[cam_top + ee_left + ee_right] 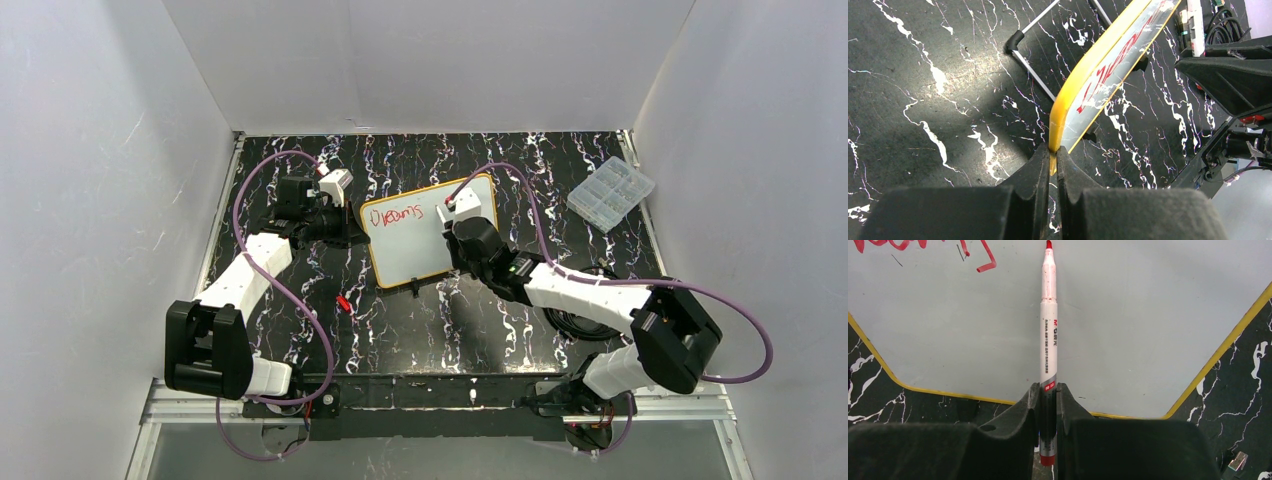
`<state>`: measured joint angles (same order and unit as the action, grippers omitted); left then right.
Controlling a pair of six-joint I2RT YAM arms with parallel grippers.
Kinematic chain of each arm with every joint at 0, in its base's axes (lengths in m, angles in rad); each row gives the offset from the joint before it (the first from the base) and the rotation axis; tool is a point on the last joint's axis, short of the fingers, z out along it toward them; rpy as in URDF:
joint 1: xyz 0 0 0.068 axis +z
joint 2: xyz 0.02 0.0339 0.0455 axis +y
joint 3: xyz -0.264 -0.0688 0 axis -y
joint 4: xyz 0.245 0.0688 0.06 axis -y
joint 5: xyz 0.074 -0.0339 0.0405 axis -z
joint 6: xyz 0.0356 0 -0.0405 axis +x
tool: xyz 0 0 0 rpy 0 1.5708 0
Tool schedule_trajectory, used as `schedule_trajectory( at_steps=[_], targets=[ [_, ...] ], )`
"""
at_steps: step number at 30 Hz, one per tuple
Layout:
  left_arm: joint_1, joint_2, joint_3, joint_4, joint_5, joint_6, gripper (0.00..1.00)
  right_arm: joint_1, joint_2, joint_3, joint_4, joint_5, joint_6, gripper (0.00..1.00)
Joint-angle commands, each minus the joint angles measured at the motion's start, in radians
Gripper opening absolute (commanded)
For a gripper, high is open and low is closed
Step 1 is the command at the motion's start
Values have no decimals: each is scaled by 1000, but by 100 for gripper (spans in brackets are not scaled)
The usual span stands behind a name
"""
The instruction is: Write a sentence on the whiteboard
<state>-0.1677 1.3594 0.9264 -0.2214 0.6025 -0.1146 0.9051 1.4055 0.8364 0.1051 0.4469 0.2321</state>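
In the top view your left tool (347,230) is mostly lost against the dark desk (420,335), and your right tool (452,207) hides the lower right of the board (425,250). From there you can't read how either set of jaws stands.

The wrist views settle that. Your left tool (1053,156) is pinched nearly closed on the board's yellow frame (1075,75) partway along its left side. Your right tool (1048,392) is clamped narrowly on a white marker (1048,330) near its rear end, red tip pointing away from you. The tip sits at the top edge of that view, so you can't tell if it touches the board (1148,315).

The writing (397,215) reads as a single red word, roughly "Dreams", on the upper left of the board. The right wrist cuts it down to a few strokes (984,261), and the left wrist sees it (1128,50) edge-on and unreadable.

The desk is black with white marbling, with plain white walls on three sides. The board lies slanted near the middle.

Only the top view gives you the clear box (611,193) at the far right and a small red piece (342,303) just left of the board's near corner. Only the left wrist shows a thin metal rod (1035,75) with a black end behind the board.
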Motion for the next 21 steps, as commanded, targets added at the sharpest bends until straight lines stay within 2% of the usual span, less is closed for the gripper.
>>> schedule_trajectory(
  at_steps=[1, 21],
  targets=[
    [-9, -40, 12, -29, 26, 11, 0, -9, 17, 58, 10, -2, -8, 1],
    [-9, -45, 11, -29, 29, 8, 0, -11, -7, -8, -28, -23, 59, 1]
  ],
)
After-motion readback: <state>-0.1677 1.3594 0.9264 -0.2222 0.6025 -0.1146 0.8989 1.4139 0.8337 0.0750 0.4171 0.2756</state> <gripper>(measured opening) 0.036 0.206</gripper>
